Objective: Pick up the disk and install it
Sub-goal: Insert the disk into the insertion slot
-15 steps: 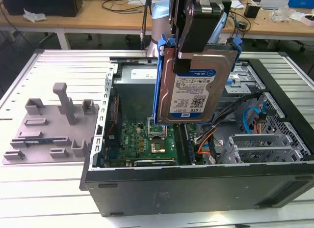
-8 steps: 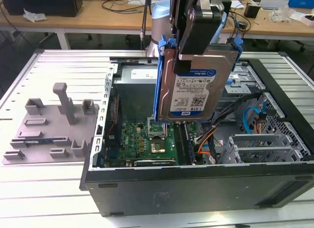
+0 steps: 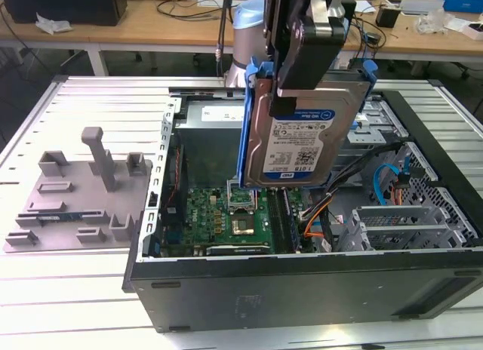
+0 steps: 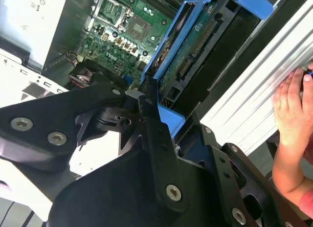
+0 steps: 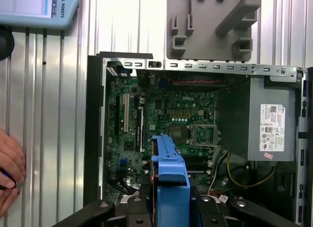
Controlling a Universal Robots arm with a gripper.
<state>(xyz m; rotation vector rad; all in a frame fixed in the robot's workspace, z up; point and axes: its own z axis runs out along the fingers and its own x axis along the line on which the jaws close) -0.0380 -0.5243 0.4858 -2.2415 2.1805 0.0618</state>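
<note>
Silver disk (image 3: 302, 150) over slatted table (image 3: 75, 290); wooden benches (image 3: 151, 26)

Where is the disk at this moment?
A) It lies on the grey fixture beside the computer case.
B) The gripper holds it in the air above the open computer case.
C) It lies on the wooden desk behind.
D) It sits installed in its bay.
B: in the exterior view the gripper clamps the disk, which hangs roughly upright over the motherboard of the open computer case.

The disk (image 3: 302, 150) is silver and blue, the motherboard (image 3: 219, 214) green.
</note>
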